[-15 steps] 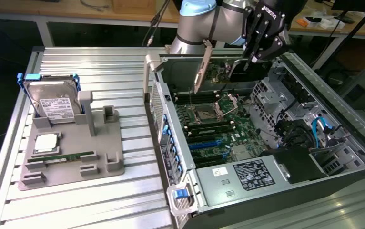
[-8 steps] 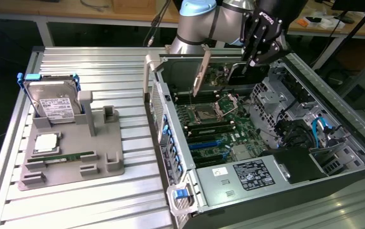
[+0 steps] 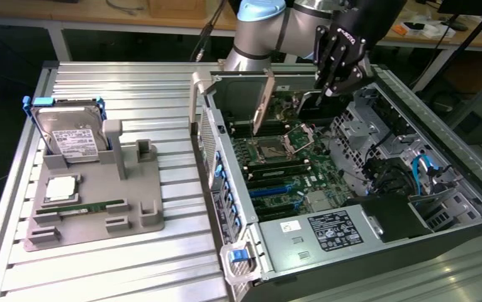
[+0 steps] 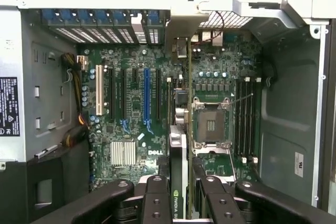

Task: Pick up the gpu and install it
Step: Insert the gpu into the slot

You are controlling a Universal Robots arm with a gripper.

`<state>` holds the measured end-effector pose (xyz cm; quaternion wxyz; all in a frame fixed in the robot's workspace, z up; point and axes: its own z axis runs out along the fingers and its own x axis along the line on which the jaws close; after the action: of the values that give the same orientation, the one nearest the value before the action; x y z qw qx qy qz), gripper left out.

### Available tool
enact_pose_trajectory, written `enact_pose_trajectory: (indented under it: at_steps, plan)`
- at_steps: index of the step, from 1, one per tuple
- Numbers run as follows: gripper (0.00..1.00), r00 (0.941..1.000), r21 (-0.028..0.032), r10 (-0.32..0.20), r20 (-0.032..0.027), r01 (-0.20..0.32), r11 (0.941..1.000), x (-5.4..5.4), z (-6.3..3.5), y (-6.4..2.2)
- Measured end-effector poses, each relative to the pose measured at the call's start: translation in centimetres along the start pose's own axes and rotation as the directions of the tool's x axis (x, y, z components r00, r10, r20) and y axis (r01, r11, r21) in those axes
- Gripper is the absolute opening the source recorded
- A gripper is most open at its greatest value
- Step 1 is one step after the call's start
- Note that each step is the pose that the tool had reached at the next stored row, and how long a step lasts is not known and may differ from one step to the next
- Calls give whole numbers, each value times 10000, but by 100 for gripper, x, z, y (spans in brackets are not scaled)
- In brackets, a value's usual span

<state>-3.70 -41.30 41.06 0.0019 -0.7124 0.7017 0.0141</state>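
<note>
The gripper (image 3: 335,82), upper right of centre in the exterior view, pinches the gpu (image 4: 178,166) edge-on between its fingers, over the motherboard (image 4: 121,124) inside the open computer case (image 3: 467,189).

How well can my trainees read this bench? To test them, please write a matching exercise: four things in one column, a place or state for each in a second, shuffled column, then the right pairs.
Things:
1. gpu
2. hard drive
3. memory stick
4. long blue slot

Places or states:
A. lying low in the grey holder
B. empty, on the motherboard
C. standing upright in the grey holder
D. clamped edge-on in the gripper

Pairs: 1-D, 2-C, 3-A, 4-B
</note>
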Motion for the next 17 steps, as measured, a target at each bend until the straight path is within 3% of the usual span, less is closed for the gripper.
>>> enact_pose_trajectory:
  at_steps: [12, 17]
  plan:
    - [27, 10000, 0, 0, 0, 0, 10000, 5, 205, -4]
    - [27, 10000, 0, 1, 3, -1, 10000, 5, 220, -4]
